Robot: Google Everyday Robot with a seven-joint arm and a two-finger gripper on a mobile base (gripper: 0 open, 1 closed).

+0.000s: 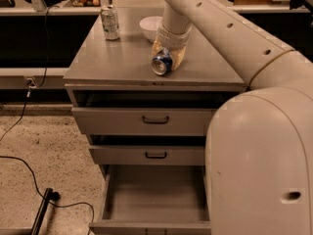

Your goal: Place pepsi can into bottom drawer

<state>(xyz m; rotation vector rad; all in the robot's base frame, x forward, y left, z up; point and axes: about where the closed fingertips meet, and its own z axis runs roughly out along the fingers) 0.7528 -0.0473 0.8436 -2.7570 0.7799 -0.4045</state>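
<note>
The pepsi can (pixel 162 64) is blue with a silver end and lies on its side on the grey cabinet top (pixel 107 62), near the front edge. My gripper (pixel 167 54) reaches down over the can, one tan finger (pixel 179 56) on its right side and another on its left. The fingers stand close around the can, which rests on the top. The bottom drawer (pixel 154 195) is pulled out below, its plain grey inside showing. My large white arm covers the drawer's right part.
A silver-and-green can (pixel 110 22) stands upright at the back left of the top. A white bowl (pixel 149 27) sits behind my gripper. Two shallower drawers with black handles (pixel 155 120) are slightly open above. Black cables (pixel 29 180) lie on the speckled floor at left.
</note>
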